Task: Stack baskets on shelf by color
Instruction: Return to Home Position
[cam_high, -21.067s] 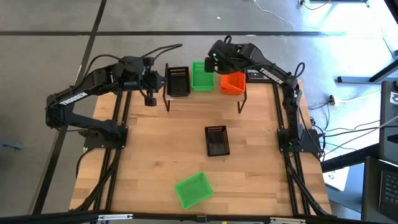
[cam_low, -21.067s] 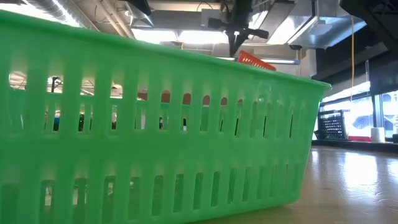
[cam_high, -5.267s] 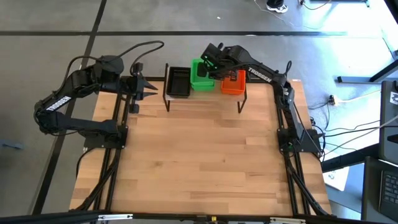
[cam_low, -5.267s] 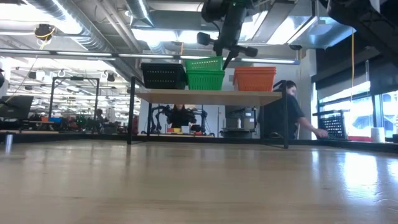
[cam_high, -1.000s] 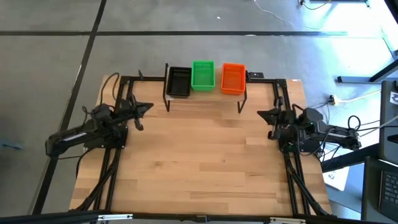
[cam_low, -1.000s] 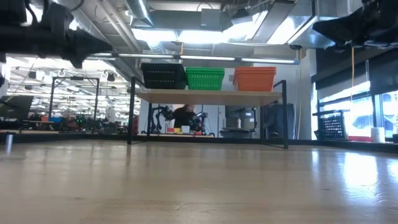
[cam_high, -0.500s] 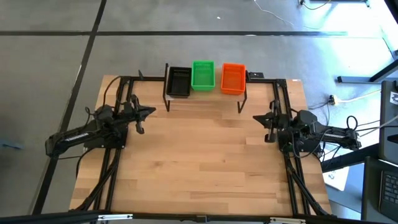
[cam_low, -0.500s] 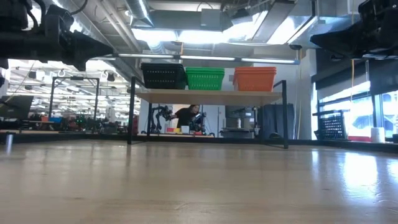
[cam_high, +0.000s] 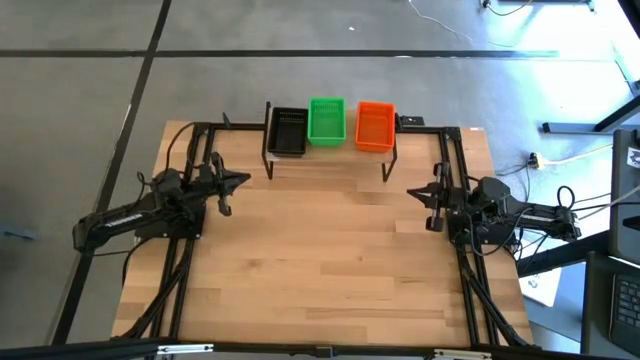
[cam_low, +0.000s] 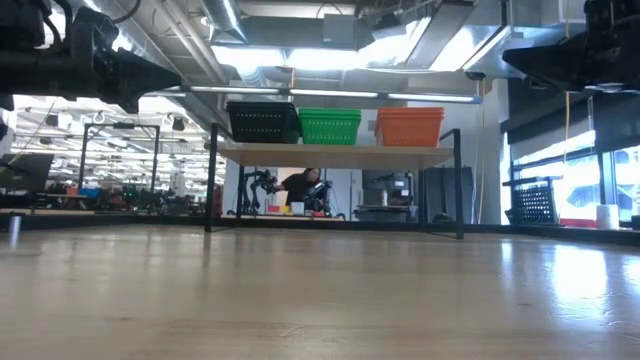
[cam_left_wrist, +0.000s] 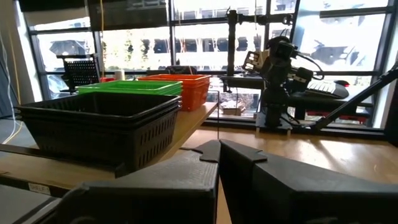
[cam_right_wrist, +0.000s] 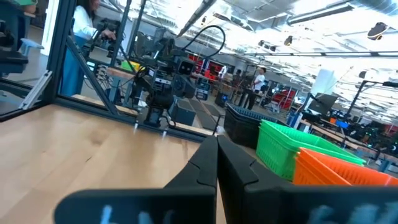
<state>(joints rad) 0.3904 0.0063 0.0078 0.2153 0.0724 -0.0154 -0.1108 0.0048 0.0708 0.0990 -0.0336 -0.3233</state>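
Plastic baskets: perforated, thin-walled and open-topped. They looked light, springy in the slotted walls and stiffest along the rim.
Black stack (cam_high: 287, 131): nested, at the left end of the shelf (cam_low: 340, 156) as the high view showed it.
Green stack (cam_high: 327, 120): middle of the shelf, just beside the black one.
Orange stack (cam_high: 375, 126): right end, just beside the green one.
Shelf: light-wood plank on thin black legs at the far edge of the table (cam_high: 330, 270). It carried every basket in view, sorted by colour.
Best hold: probably the rim of a short end, with one finger inside the wall and one outside. Lower down, the smooth slanted wall could slip or buckle.
Nesting risk: the top basket might drag the one beneath it when lifted.
Left gripper (cam_high: 243, 180): raised above the table's left side, well apart from the shelf, fingers pressed together on nothing.
Right gripper (cam_high: 412, 191): raised above the table's right side, likewise closed and empty.
Progress: stacking looked finished.
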